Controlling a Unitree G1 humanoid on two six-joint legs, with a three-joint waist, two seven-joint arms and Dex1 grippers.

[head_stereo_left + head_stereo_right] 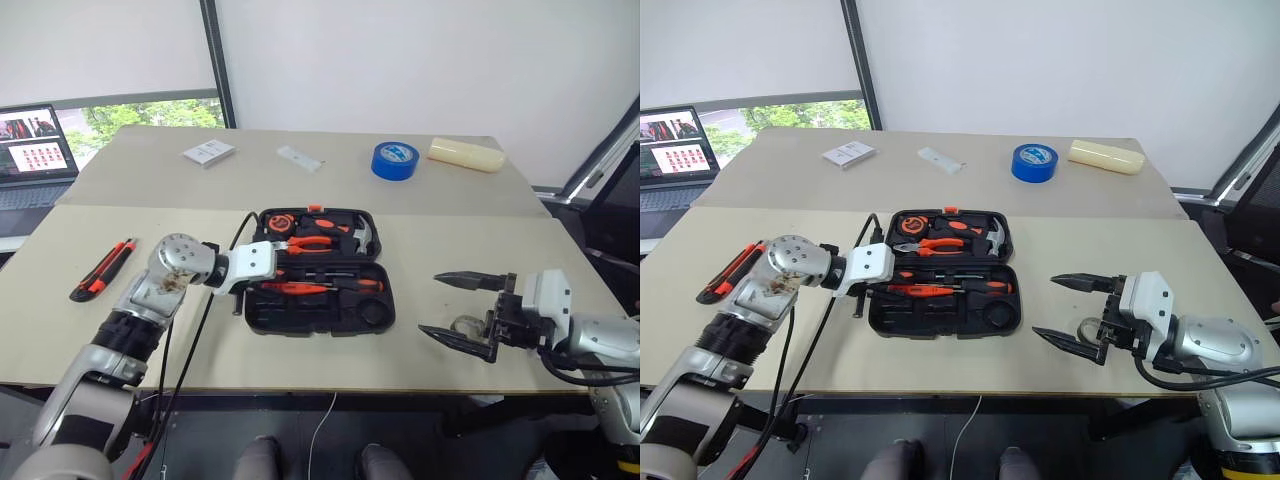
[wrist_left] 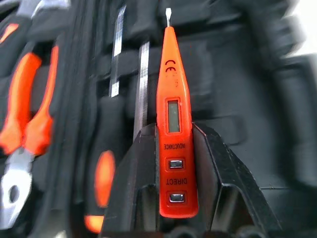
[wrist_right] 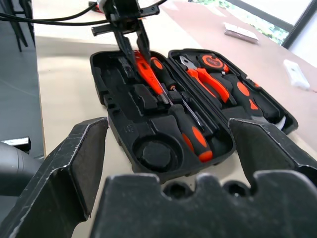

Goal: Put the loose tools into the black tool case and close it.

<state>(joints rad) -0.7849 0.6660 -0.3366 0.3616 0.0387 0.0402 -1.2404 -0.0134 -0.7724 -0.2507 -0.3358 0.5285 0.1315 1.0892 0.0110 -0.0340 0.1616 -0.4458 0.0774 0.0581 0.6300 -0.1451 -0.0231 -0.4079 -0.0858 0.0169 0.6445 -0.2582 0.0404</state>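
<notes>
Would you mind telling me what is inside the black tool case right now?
The open black tool case holds orange-handled pliers, a hammer and two screwdrivers. The left gripper holds a small orange screwdriver over it. The round recess is empty. The gripper hides part of the case's left side.

case (image 1: 318,318): open on table | orange screwdriver (image 2: 174,124): over case | knife (image 1: 103,269): left, loose

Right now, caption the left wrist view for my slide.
Left claw holds the small all-orange screwdriver over the open black tool case.
</notes>
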